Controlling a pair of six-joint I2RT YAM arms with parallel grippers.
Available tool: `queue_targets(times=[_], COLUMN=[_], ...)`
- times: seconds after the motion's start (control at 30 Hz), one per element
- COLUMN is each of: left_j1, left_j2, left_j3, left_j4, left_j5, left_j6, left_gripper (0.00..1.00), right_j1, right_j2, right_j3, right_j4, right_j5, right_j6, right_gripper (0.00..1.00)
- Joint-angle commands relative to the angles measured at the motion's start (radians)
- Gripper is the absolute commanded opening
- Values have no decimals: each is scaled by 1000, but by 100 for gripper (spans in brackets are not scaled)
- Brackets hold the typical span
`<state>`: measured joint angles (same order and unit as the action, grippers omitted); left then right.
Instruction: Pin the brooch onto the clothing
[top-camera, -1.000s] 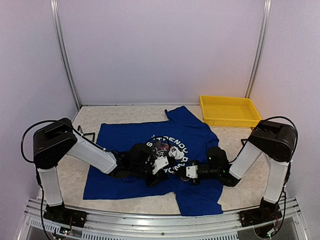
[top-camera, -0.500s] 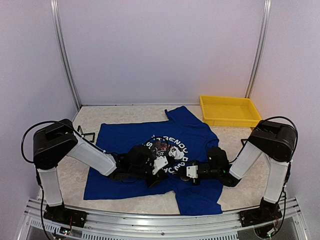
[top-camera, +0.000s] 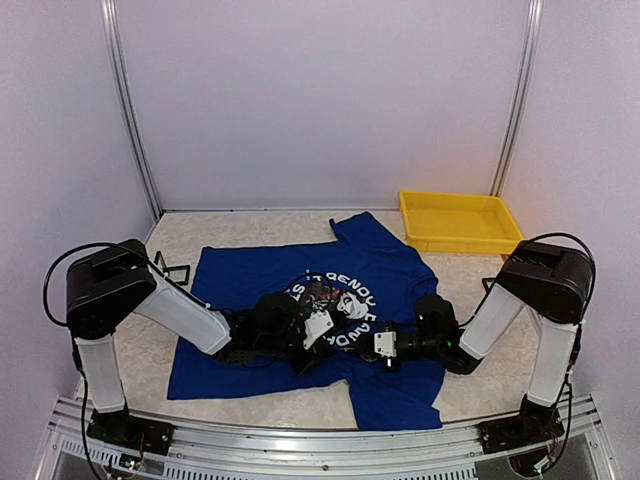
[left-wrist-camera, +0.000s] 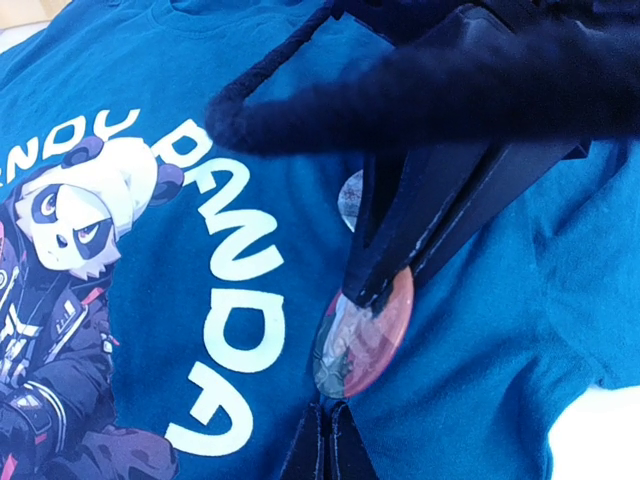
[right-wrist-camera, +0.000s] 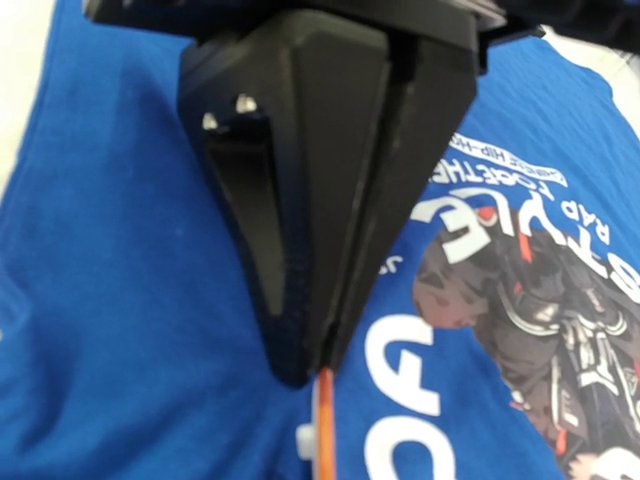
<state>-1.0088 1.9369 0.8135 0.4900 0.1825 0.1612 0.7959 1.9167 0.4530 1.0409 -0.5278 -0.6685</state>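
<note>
Where the two arms meet low over the clothing, a royal-blue T-shirt spread on the surface, a round brooch sits between their tips. The right end effector is clamped on its rim, the disc showing edge-on just ahead. The left end effector is closed too (whether it nips the opposite rim or only touches it, I cannot tell). Seen from above, the brooch lies at 3 o'clock from the left tips and 9 o'clock from the right, both equally near, beside the white PANDA lettering at the print's 5 o'clock. It seems tilted off the cloth, so pinning likely means laying it flat.
</note>
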Motion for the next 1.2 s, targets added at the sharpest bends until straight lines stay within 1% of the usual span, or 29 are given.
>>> queue_targets(times=[0.0, 0.2, 0.37, 0.47, 0.6, 0.73, 0.87, 0.97, 1.17], left_j1=[1, 1, 1, 1, -1, -5, -6, -7, -6], left_j2=[-21, -27, -26, -28, -49, -64, -66, -68, -68], left_j3=[-7, -8, -7, -8, -21, -27, -28, -31, -33], left_j4=[33, 39, 47, 41, 46, 42, 42, 48, 51], left_j5=[-20, -4, 8, 4, 13, 26, 41, 40, 44], left_j6=[-9, -11, -14, -14, -15, -8, -5, -3, -5], left_gripper=[0, 0, 0, 0, 0, 0, 0, 0, 0], right_j1=[11, 13, 12, 11, 11, 12, 12, 15, 23], right_j2=[-9, -17, -1, -8, -28, -15, -13, -12, -11], right_j3=[-9, -2, -11, -23, -15, -9, -10, -2, -19], right_j4=[-8, 24, 137, 173, 129, 104, 88, 40, 13], right_j5=[-18, -72, -95, -88, -43, 77, 157, 147, 144], right_j6=[19, 78, 173, 183, 146, 106, 71, 29, -45], right_gripper=[0, 0, 0, 0, 0, 0, 0, 0, 0])
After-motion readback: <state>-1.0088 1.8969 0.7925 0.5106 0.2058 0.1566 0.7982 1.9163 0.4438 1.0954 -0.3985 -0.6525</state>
